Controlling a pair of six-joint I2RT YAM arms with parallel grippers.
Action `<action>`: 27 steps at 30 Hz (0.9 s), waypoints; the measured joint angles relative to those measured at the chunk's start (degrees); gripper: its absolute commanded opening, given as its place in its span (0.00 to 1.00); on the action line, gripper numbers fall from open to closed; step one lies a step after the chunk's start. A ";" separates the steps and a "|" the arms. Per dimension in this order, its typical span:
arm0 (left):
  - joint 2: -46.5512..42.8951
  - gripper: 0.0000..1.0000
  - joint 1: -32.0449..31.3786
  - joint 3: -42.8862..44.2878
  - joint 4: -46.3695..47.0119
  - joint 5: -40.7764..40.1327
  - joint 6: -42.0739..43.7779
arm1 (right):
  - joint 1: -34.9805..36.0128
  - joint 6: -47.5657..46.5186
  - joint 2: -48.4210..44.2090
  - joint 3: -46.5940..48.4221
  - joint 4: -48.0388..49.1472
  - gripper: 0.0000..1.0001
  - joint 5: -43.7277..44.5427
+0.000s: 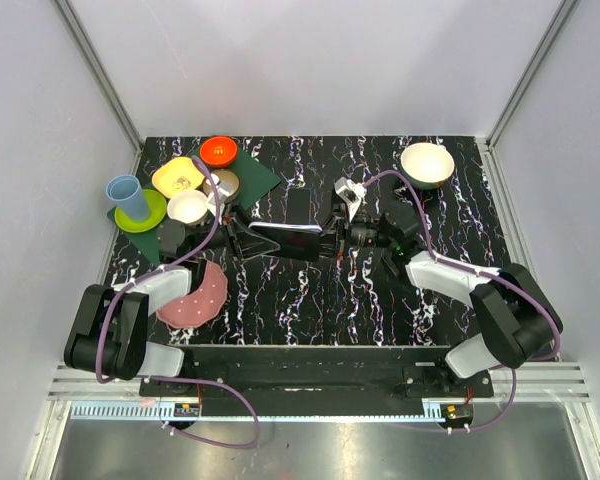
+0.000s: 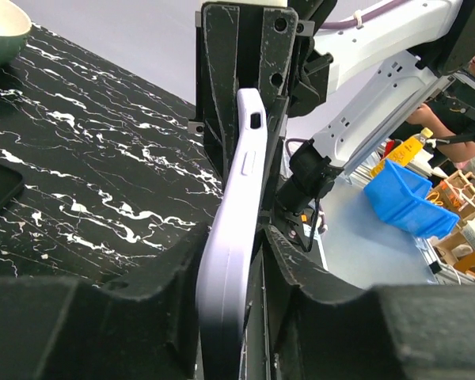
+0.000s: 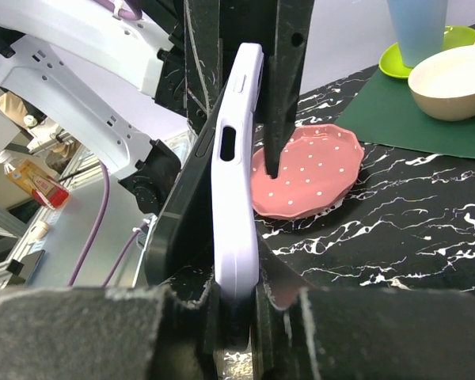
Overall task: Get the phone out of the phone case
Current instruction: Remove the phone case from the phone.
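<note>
From above, we see two arms reaching in from the near edge of a black, white-veined table (image 1: 310,300) and meeting at its middle. Held between them, above the table, is a lavender phone case (image 1: 292,228) running from arm to arm, with the dark phone (image 1: 278,243) along its near side. The left fingers (image 1: 248,240) are at its left end and the right fingers (image 1: 332,240) at its right end. A flat black rectangle (image 1: 300,205) lies on the table just behind them. A pink dotted plate (image 1: 195,297) sits near the left arm, a cluster of coloured dishes (image 1: 177,178) fills the far left corner, and a cream bowl (image 1: 427,163) stands at the far right. In the left wrist view, the case (image 2: 237,222) stands on edge, its button cut-outs facing us. The left fingers (image 2: 142,293) flank its near end closely, but we cannot tell whether they press on it. The right fingers (image 2: 222,79) bracket the far end. In the right wrist view, the case (image 3: 236,174) is again on edge, with the phone (image 3: 182,214) as a dark slab against its left face. The right fingers (image 3: 301,305) are clenched on the case at the near end. At the far end, one left finger seems a sliver clear of the case.
</note>
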 measured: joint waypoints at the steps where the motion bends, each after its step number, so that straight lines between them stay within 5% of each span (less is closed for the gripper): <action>1: 0.02 0.41 0.00 0.11 -0.02 -0.22 -0.04 | 0.04 0.17 0.00 -0.02 0.00 0.00 0.02; 13: 0.70 0.60 0.04 0.74 -0.07 -2.67 -0.70 | 0.57 3.80 1.07 -0.02 0.04 0.00 -0.59; 21: 1.05 0.99 0.17 0.83 -0.26 -4.55 -1.33 | 0.74 6.36 1.33 -0.09 0.09 0.00 -2.60; 27: 1.05 0.99 0.20 0.85 -0.31 -4.94 -1.44 | 0.83 7.21 1.33 -0.15 -0.11 0.00 -4.59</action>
